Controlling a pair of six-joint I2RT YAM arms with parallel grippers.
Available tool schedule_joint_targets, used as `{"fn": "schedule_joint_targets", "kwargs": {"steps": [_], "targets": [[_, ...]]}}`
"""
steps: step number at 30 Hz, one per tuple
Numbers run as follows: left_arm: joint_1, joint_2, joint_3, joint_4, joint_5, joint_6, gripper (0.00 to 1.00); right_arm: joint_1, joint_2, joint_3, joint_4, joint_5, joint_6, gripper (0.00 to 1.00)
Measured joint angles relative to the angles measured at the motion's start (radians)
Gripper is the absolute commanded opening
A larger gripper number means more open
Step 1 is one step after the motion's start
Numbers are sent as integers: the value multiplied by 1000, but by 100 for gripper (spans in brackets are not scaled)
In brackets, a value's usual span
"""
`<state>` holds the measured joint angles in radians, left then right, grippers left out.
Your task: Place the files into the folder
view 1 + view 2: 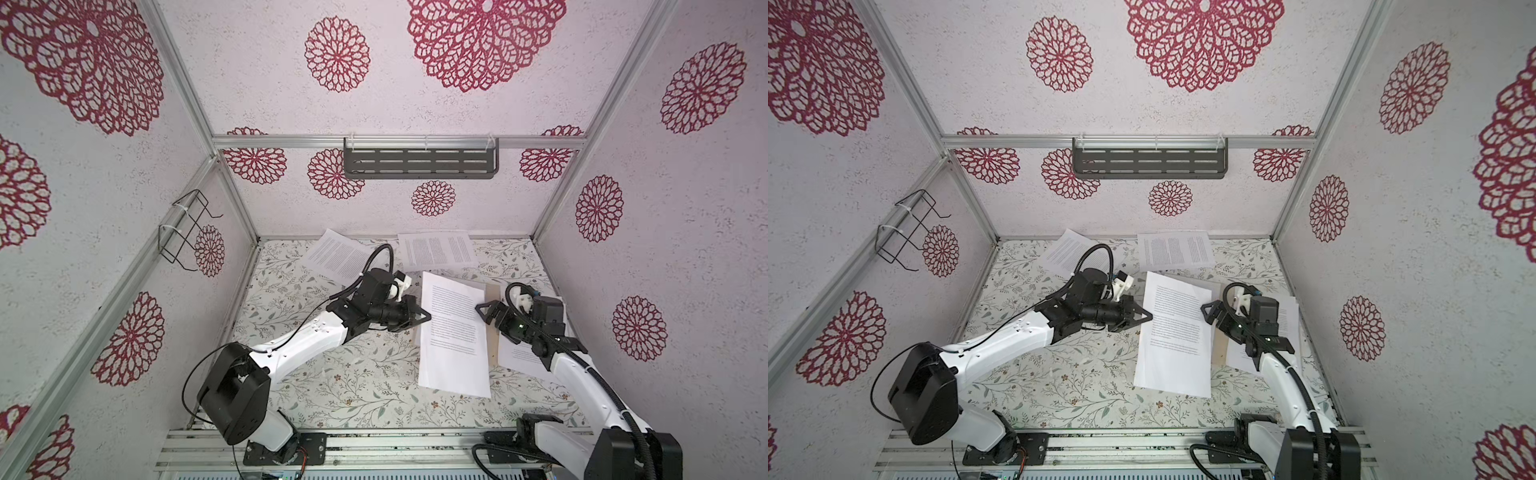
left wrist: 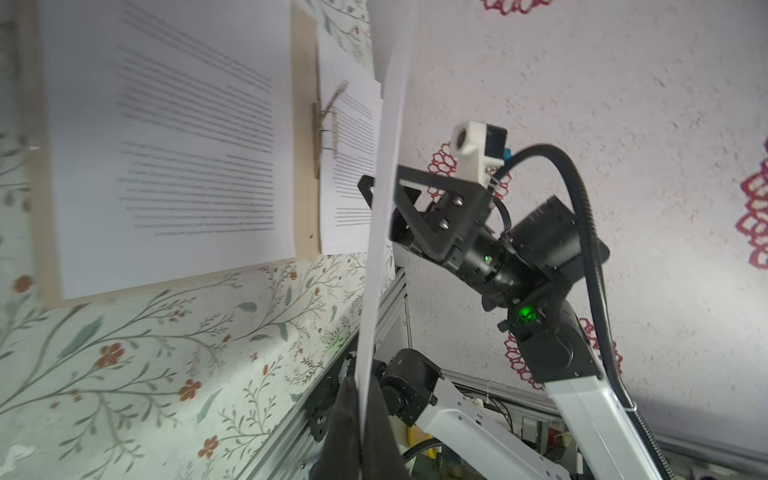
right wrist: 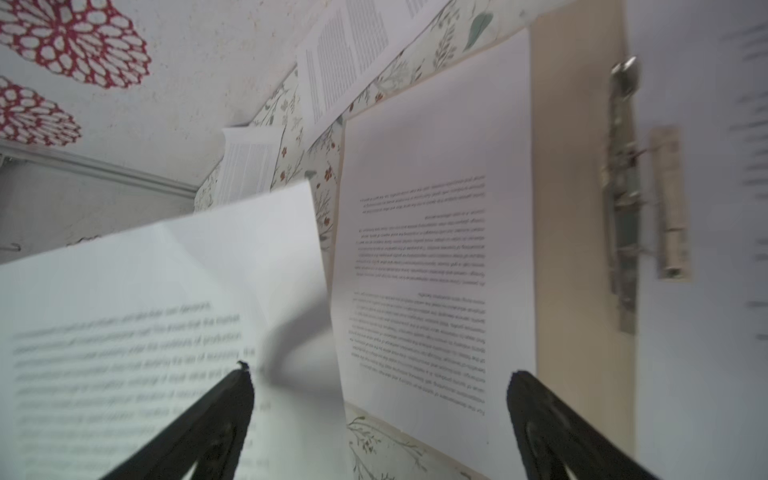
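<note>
My left gripper (image 1: 424,318) (image 2: 360,409) is shut on the edge of one white printed file (image 1: 453,336) (image 2: 384,174) and holds it lifted over the open tan folder (image 1: 492,328) (image 2: 305,166). In the right wrist view this held file (image 3: 166,291) hangs in front of my open right gripper (image 3: 378,374) (image 1: 482,309), which grips nothing. Another file (image 3: 436,166) (image 2: 166,145) lies flat on one half of the folder (image 3: 573,166), beside its metal clip (image 3: 623,187) (image 2: 328,120). More files (image 1: 519,353) lie on the other half, partly under my right arm.
Two loose printed sheets lie at the back of the flowered table, one on the left (image 1: 336,253) (image 1: 1067,249) and one in the middle (image 1: 436,249) (image 1: 1175,249), both touching the back wall. A dark shelf (image 1: 419,160) hangs on that wall, a wire rack (image 1: 187,228) on the left wall.
</note>
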<state>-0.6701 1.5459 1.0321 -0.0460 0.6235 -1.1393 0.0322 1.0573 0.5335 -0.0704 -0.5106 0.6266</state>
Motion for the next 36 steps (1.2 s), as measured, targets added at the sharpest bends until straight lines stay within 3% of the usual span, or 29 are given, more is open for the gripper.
{"fn": "schedule_joint_targets", "kwargs": {"steps": [5, 13, 23, 36], "targets": [[121, 125, -71, 201, 121, -104, 0, 175, 111, -92, 145, -30, 95, 99], [161, 341, -164, 512, 246, -277, 0, 213, 206, -168, 393, -70, 242, 97], [256, 375, -254, 676, 290, -399, 0, 226, 156, -119, 237, -8, 180, 99], [264, 534, -332, 1152, 297, -714, 0, 286, 122, -191, 202, 8, 188, 99]]}}
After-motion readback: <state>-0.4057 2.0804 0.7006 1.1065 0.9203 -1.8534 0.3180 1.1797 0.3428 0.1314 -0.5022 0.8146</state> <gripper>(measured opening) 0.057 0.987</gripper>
